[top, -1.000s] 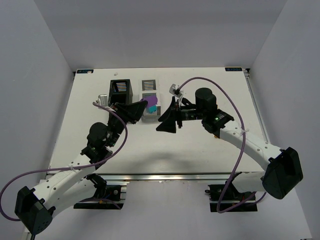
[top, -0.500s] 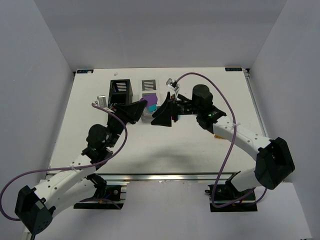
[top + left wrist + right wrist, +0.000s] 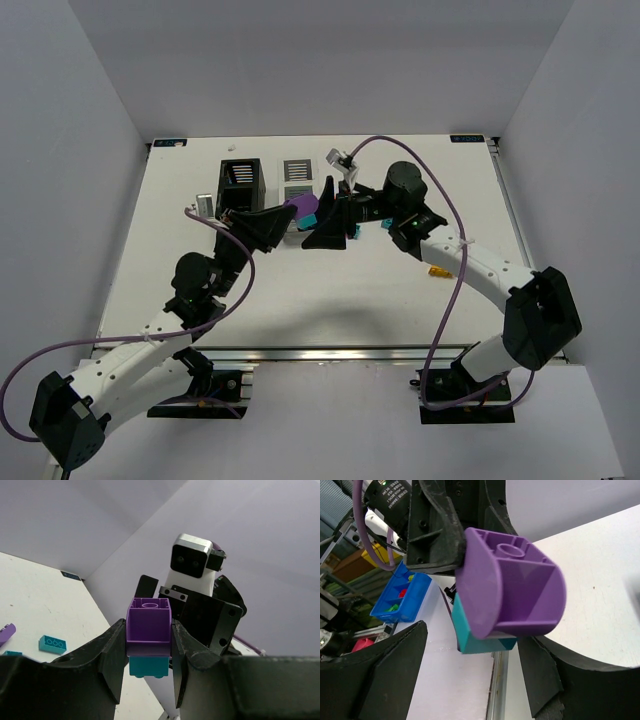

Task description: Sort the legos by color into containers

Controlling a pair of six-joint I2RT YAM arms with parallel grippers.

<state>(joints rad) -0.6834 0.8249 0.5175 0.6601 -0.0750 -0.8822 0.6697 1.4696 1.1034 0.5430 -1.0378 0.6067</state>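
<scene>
Your left gripper is clamped on a purple brick with a teal brick stuck beneath it, held up just in front of the white bin. Your right gripper is spread wide, its fingers on either side of the pair.

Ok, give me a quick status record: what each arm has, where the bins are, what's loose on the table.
left gripper: shut on a purple brick joined to a teal brick, held above the table
right gripper: open, jaws either side of that pair
bins: black bin and white bin side by side, just beyond the grippers
loose: yellow brick beside the right arm; second teal brick lying on the table
</scene>
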